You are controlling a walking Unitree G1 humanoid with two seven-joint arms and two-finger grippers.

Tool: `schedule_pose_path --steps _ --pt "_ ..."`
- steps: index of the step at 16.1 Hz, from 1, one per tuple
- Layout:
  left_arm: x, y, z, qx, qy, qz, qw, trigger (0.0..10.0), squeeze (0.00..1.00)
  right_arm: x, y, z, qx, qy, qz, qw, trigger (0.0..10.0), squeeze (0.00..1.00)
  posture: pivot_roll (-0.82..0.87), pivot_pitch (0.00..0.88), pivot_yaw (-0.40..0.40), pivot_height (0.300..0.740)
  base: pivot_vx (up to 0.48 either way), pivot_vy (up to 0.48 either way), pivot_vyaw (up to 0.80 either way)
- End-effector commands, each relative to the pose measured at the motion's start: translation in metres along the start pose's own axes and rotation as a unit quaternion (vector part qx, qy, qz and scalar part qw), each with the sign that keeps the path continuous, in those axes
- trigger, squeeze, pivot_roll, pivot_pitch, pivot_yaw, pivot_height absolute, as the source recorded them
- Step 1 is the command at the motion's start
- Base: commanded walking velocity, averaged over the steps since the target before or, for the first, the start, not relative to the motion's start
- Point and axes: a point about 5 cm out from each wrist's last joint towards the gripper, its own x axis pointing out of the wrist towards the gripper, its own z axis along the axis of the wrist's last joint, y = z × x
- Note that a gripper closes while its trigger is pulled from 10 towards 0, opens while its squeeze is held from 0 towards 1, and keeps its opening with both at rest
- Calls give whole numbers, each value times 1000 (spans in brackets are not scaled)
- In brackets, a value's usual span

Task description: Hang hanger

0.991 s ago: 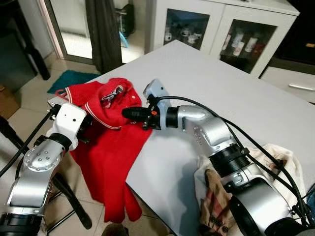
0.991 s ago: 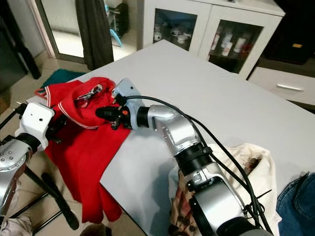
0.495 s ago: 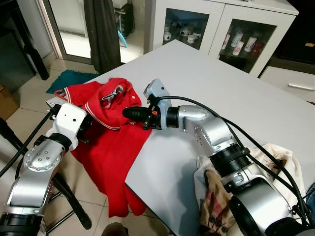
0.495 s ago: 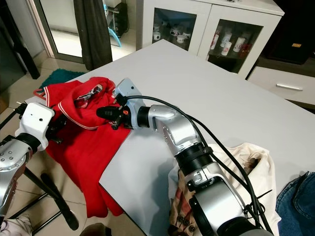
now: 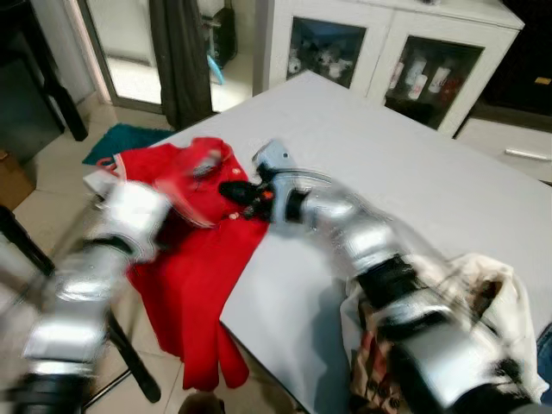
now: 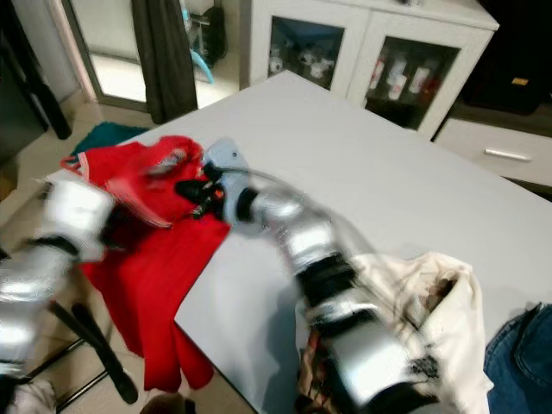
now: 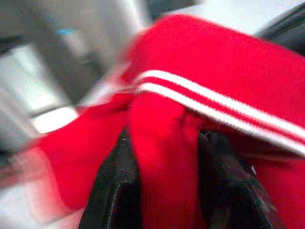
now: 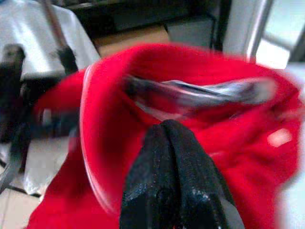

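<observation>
A red shirt (image 5: pixel 194 259) with a white-striped collar lies on the near left corner of the grey table (image 5: pixel 388 164), and its lower part hangs over the edge. A metal hanger (image 8: pixel 200 93) sits inside the collar (image 5: pixel 203 164). My right gripper (image 5: pixel 231 191) is shut, its tips (image 8: pixel 164 126) against the red cloth just below the hanger; I cannot tell whether cloth is pinched. The left gripper (image 7: pixel 164 143) is shut on a fold of the shirt under the striped collar. The left arm (image 5: pixel 129 216) is beside the table corner. Both arms are blurred.
A white cloth and a plaid garment (image 5: pixel 483 285) lie at the table's near right, with jeans (image 6: pixel 517 354) at the edge. A white glass-door cabinet (image 5: pixel 345 43) stands behind. A black stand's legs (image 5: pixel 129 354), a teal mat (image 5: pixel 121 138) and a dark curtain (image 5: pixel 181 52) are on the left.
Both arms were sharp before and are now smeared by motion. The right gripper has shifted slightly toward the collar. The hanging part of the shirt has swayed a little.
</observation>
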Motion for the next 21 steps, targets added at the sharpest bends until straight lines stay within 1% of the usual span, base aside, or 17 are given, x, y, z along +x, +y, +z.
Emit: schedule_pose_path --steps 1,2,3,6,7,9,10,12,13,14,15,16,18,19,20,21 --pt "4 -7 8 11 -17 -21 1000 10000 0 -3 -7 -6 -7 1 -34 999 10000 0 157 12 -52 740 0 0 0" --pt "7 -12 11 11 -24 -30 999 10000 0 -3 -6 -9 -8 3 -40 999 10000 0 157 12 -52 740 0 0 0" --pt "8 -13 12 11 -25 -32 999 10000 0 -3 -6 -9 -8 4 -40 999 10000 0 155 11 -48 740 0 0 0" --pt "11 -21 14 12 -31 -47 998 10000 0 3 -5 -8 -6 -14 -51 999 10000 0 158 12 -47 740 0 0 0" --pt "10 -26 14 11 -31 -56 998 10000 0 3 -11 -2 -2 -31 -72 997 10000 0 162 12 -49 740 0 0 0" --pt "10 -27 13 10 -29 -57 998 10000 0 1 -17 4 2 -41 -86 995 10000 0 165 13 -50 740 0 0 0" --pt "8 -28 11 9 -26 -58 998 10000 0 -3 -26 13 6 -56 -106 993 10000 0 169 13 -50 740 0 0 0" --pt "7 -28 10 11 -24 -62 998 10000 0 -11 -39 26 14 -86 -119 989 10000 0 170 13 -51 740 0 0 0" --pt "7 -29 10 13 -24 -65 998 10000 0 -12 -39 32 15 -101 -102 990 10000 0 168 13 -51 740 0 0 0" --pt "8 -32 10 15 -26 -76 997 10000 0 -10 -24 37 -9 -120 0 993 10000 0 166 13 -49 740 0 0 0" --pt "8 -33 11 16 -26 -79 996 10000 0 -9 -20 38 -14 -120 21 992 10000 0 163 12 -49 740 0 0 0" --pt "9 -37 12 18 -30 -88 995 10000 0 -7 -14 34 -13 -111 56 992 10000 0 162 12 -50 740 0 0 0" --pt "9 -41 15 24 -38 -102 994 10000 0 -4 -11 24 -10 -84 73 994 10000 0 168 12 -52 740 0 0 0" --pt "9 -42 15 26 -40 -105 993 10000 0 -4 -10 23 -8 -80 76 994 10000 0 168 12 -52 740 0 0 0" --pt "7 -43 15 30 -44 -114 992 10000 0 -3 -5 21 1 -79 112 991 10000 0 172 12 -54 740 0 0 0" --pt "5 -45 16 32 -48 -121 991 10000 0 -3 -4 17 -4 -68 122 990 10000 0 172 12 -54 740 0 0 0"
